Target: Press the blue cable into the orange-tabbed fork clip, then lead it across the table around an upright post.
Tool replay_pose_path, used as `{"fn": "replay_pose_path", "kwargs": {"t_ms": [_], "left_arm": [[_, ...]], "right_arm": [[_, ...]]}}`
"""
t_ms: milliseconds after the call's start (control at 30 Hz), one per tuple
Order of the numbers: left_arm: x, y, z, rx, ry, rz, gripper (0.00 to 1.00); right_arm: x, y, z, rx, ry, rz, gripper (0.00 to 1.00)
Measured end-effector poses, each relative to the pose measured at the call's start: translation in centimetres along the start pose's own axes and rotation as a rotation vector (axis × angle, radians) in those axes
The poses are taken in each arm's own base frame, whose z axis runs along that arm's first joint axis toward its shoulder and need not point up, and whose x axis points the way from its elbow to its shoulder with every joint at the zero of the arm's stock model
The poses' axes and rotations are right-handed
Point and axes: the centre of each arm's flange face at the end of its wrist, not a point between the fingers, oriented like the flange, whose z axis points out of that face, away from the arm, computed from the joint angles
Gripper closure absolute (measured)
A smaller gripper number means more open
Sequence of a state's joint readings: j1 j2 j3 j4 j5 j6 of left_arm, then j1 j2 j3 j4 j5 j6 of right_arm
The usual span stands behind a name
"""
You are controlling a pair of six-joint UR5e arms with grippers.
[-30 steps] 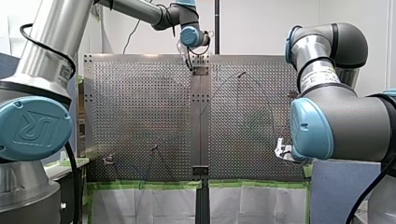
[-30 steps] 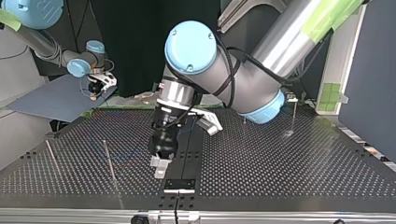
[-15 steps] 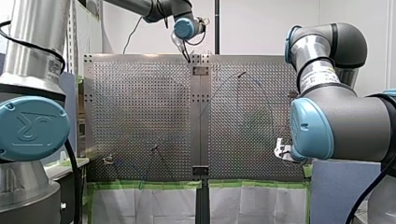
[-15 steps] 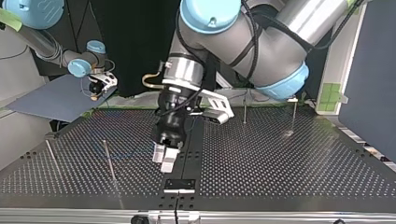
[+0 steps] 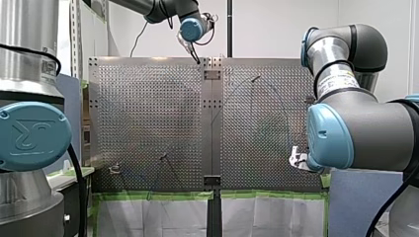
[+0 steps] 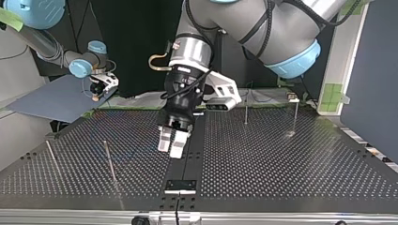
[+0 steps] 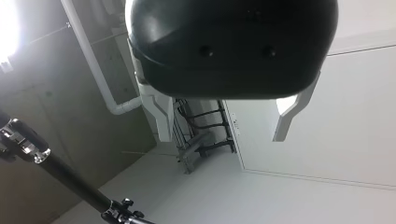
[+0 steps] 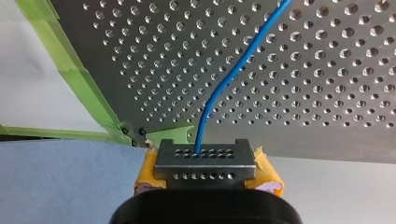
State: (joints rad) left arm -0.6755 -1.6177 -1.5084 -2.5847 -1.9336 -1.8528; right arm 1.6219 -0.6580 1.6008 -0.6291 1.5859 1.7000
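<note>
At the far edge of the perforated metal desk [image 5: 148, 113] in the front view, you see my left arm's end effector [image 5: 196, 57] hanging, with my right arm's end effector [image 5: 296, 162] just off the desk's right side. The top view shows you the left one's pale fingers [image 6: 178, 144] parted above the desk, empty. Your left wrist view shows the same: spread, nothing between. In the right wrist view, yellow pads [image 8: 268, 179] sit on either side of a metal block with holes, from which the thin blue cable [image 8: 224, 84] runs off over the desk.

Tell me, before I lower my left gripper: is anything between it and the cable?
Nothing visible does. My left gripper hangs open over bare table; the cable and nearest post are toward the top view's left.
</note>
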Motion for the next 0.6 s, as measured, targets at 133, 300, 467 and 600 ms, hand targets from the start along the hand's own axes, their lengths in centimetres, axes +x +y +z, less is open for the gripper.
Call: {"fn": "replay_pose_path", "kwargs": {"t_ms": [133, 300, 467, 600], "left_arm": [[1.2, 0.5, -0.8, -0.002, 0.004, -0.003, 0.0], [3.8, 1.4, -2.2, -0.01, 0.049, 0.01, 0.0], [7.4, 2.8, -3.5, -0.021, 0.097, 0.025, 0.0], [9.1, 3.8, -4.4, -0.019, 0.111, 0.006, 0.0]], "right_arm": [[0.0, -0.1, 0.0, 0.006, -0.001, 0.0, 1.0], [-0.1, -0.3, 0.0, 0.01, -0.002, -0.001, 1.0], [-0.1, -0.3, -0.1, 0.011, -0.002, -0.001, 1.0], [-0.1, -0.4, -0.1, 0.013, -0.001, -0.002, 1.0]]}}
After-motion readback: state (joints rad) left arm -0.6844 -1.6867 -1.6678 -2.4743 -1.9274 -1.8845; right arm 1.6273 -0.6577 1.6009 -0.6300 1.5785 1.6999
